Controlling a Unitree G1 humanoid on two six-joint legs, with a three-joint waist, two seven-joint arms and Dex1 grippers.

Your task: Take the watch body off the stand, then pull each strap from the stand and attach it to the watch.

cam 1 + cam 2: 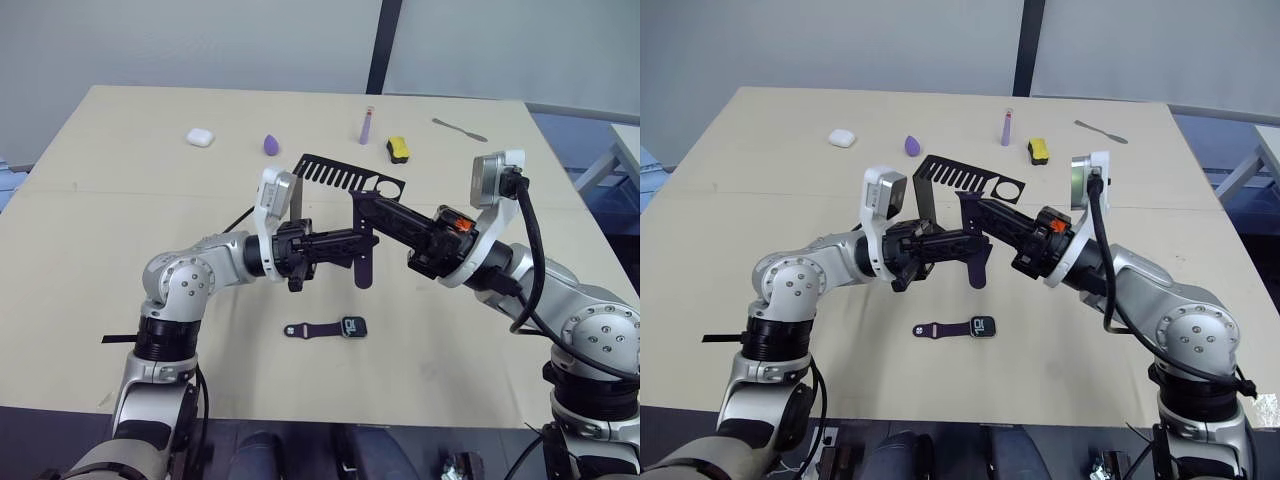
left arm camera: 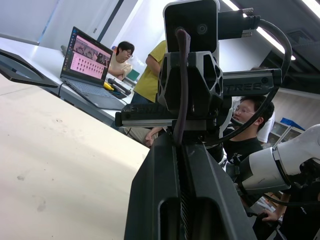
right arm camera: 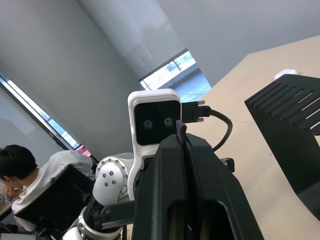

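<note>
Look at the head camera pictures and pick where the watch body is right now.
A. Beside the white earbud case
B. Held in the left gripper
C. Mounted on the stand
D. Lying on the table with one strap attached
D: the watch body lies flat on the table in front of the stand, with one strap joined to its side.

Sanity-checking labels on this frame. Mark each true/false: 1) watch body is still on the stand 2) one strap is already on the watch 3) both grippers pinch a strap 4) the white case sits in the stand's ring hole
1) False: the watch body lies on the table.
2) True: a strap is joined to it.
3) True: the left gripper and right gripper meet on the second strap.
4) False: the white case lies apart from the stand.
</note>
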